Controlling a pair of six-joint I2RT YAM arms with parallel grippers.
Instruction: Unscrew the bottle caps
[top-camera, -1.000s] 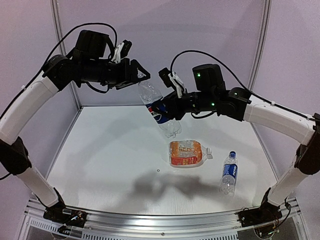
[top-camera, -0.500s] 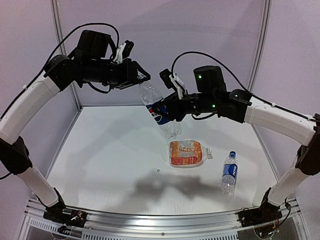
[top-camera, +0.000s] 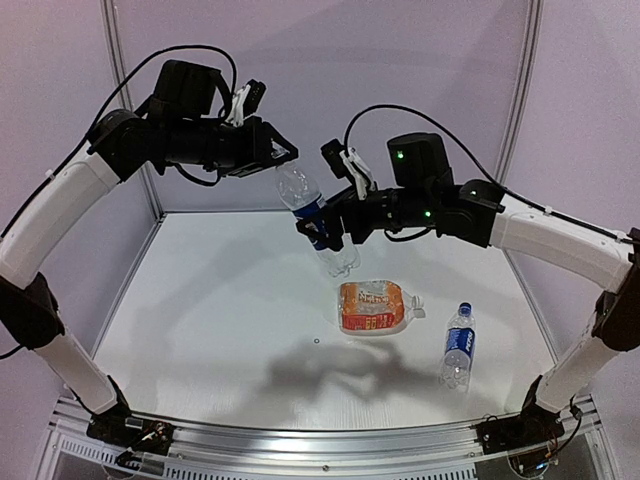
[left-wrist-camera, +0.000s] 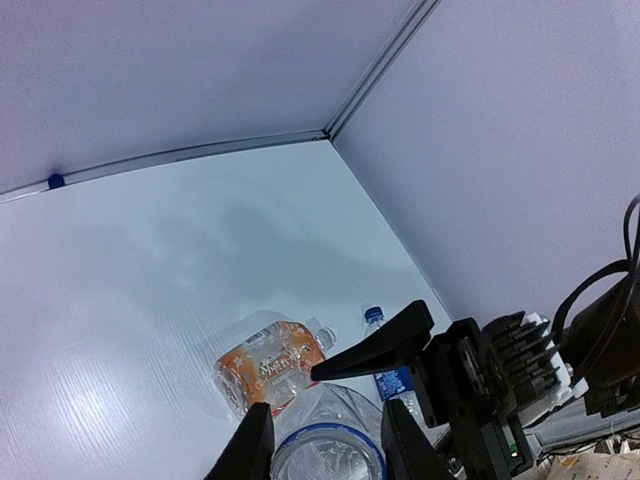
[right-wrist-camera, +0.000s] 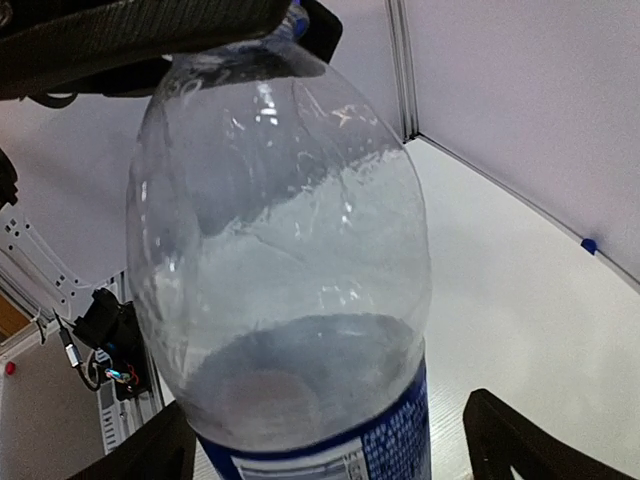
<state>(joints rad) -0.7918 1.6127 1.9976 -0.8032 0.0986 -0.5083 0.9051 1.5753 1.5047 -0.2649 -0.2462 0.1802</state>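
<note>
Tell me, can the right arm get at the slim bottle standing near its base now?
Probably yes: the right gripper is open, its jaws either side of the raised bottle, which the left gripper grips at the top. Nothing stands over the slim bottle.

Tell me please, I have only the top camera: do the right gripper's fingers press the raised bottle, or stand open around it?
Observer: Open. In the right wrist view one finger of the right gripper stands clear of the bottle, with table showing between.
Operator: And the cap? The left gripper hides it from me.
Observer: The right wrist view shows a bit of blue cap at the bottle's top, between the left gripper's dark fingers.
Operator: Is that gripper closed?
Observer: Yes; in the left wrist view its two fingers sit close beside the bottle's top.
</note>
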